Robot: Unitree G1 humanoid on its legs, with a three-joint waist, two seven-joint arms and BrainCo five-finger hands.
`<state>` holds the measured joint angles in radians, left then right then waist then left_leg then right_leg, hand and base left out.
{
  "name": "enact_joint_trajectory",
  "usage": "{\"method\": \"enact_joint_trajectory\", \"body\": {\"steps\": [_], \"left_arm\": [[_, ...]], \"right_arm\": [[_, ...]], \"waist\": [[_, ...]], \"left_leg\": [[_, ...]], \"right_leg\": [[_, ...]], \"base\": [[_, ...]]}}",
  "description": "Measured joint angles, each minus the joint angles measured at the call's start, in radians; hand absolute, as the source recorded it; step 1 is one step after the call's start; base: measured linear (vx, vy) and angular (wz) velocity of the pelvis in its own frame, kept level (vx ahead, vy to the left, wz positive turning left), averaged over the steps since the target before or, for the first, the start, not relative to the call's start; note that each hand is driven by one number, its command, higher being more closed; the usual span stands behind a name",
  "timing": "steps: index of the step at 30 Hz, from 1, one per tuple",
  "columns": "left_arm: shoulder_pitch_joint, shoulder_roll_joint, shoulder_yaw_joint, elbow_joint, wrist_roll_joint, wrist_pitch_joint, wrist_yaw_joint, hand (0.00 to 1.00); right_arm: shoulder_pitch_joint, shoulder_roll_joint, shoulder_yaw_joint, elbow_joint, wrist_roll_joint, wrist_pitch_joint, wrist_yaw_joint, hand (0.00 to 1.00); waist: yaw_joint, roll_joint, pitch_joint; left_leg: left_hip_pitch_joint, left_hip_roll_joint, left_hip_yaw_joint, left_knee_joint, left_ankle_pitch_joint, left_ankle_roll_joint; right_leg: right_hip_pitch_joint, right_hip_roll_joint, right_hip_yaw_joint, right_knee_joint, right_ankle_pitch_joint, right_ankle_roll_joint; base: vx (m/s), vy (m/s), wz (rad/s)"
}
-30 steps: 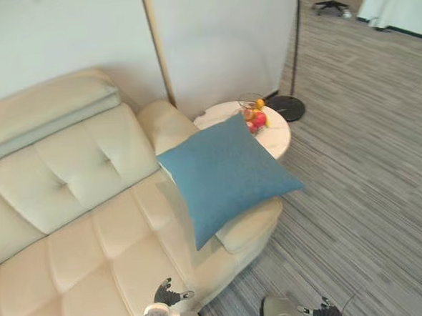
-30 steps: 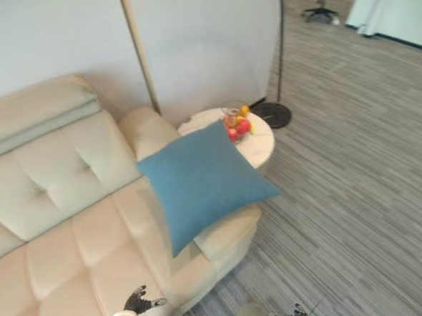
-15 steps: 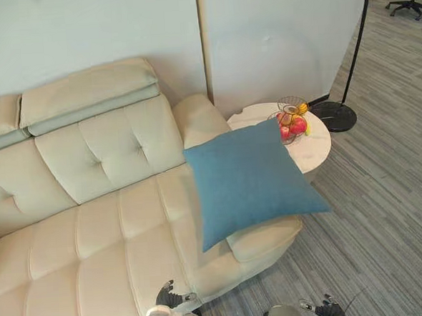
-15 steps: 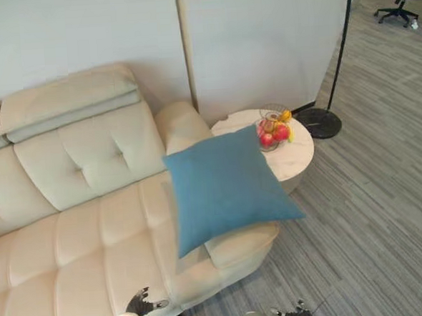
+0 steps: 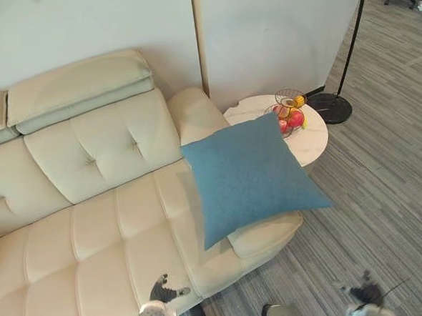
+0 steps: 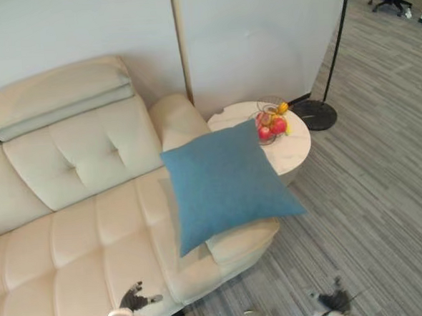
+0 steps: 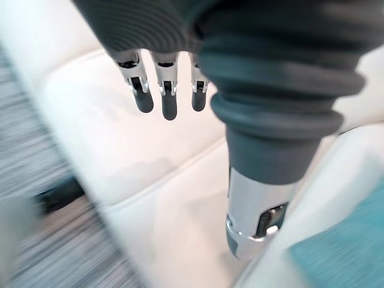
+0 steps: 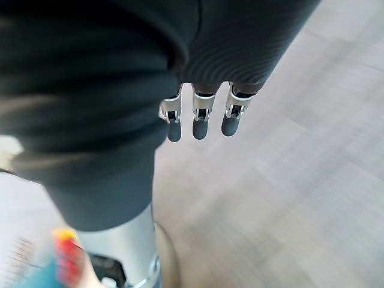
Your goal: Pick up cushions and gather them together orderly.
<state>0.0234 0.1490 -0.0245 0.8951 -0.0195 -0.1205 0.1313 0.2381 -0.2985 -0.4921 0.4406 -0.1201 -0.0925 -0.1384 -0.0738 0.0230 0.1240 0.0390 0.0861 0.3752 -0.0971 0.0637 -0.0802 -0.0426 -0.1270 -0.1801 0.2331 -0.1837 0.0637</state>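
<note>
Eye views: we see the cushion (image 5: 251, 173) leaning on the sofa's (image 5: 93, 222) R end, ahead of both hands. L hand (image 5: 164, 292), at the seat front, looks slightly farther from us than R hand (image 5: 363, 294) over carpet (image 5: 385, 190).
L wrist: fingers (image 7: 169, 108) straight, empty.
R wrist: same, above carpet.

The left hand (image 7: 168, 99) is sheathed in a dark ribbed cover (image 7: 282, 78), with silver fingers (image 7: 141, 90) capped by dark rounded tips. The right hand (image 8: 200, 120) is built alike, its thumb (image 8: 129, 255) silver.
</note>
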Motion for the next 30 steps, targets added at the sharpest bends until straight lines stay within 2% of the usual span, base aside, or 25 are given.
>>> {"method": "enact_joint_trajectory", "body": {"steps": [7,9,14,18,21,30], "left_arm": [[0.010,0.019,0.027,-0.151,-0.031,-0.004,0.004,0.00],[0.005,0.025,0.032,-0.199,-0.061,-0.007,0.022,0.00],[-0.061,0.025,0.034,-0.227,-0.103,-0.022,0.027,0.00],[-0.146,0.025,0.004,-0.260,-0.137,-0.030,0.046,0.00],[-0.186,0.013,-0.018,-0.290,-0.142,-0.031,0.047,0.00],[-0.327,0.015,-0.034,-0.293,-0.182,-0.036,0.066,0.00]], "right_arm": [[-0.069,-0.142,-0.013,-0.153,-0.030,-0.016,0.002,0.00],[-0.137,-0.183,0.030,-0.153,-0.001,-0.021,0.004,0.00],[-0.274,-0.218,0.153,-0.146,0.075,-0.036,0.012,0.00],[-0.422,-0.229,0.239,-0.062,0.135,-0.047,0.012,0.00],[-0.507,-0.234,0.288,0.007,0.169,-0.046,0.012,0.00],[-0.706,-0.259,0.310,0.177,0.226,-0.023,-0.021,0.00]], "waist": [[-0.018,0.000,-0.001],[-0.018,0.002,-0.002],[-0.017,0.007,0.009],[-0.008,0.015,0.042],[0.010,0.024,0.084],[0.016,0.025,0.184]], "left_leg": [[-0.001,0.002,-0.003,-0.004,0.000,0.000],[-0.023,0.003,-0.003,-0.003,0.000,0.000],[-0.105,-0.003,-0.020,0.015,0.007,0.010],[-0.178,-0.009,-0.053,0.033,0.025,0.030],[-0.202,-0.015,-0.062,0.033,0.042,0.039],[-0.309,-0.027,-0.088,0.052,0.086,0.053]], "right_leg": [[-0.002,0.008,0.033,-0.019,0.006,-0.002],[-0.023,0.010,0.038,-0.031,0.021,-0.002],[-0.081,0.001,0.034,-0.048,0.052,0.004],[-0.142,-0.012,0.019,-0.024,0.061,0.005],[-0.176,-0.022,0.016,0.011,0.058,0.006],[-0.313,-0.045,0.019,0.129,0.041,-0.002]], "base": [[0.09,-0.012,-0.04],[0.00,0.012,-0.07],[-0.06,0.036,0.08],[-0.09,0.023,0.22],[-0.07,0.020,0.11],[-0.05,0.003,0.11]]}}
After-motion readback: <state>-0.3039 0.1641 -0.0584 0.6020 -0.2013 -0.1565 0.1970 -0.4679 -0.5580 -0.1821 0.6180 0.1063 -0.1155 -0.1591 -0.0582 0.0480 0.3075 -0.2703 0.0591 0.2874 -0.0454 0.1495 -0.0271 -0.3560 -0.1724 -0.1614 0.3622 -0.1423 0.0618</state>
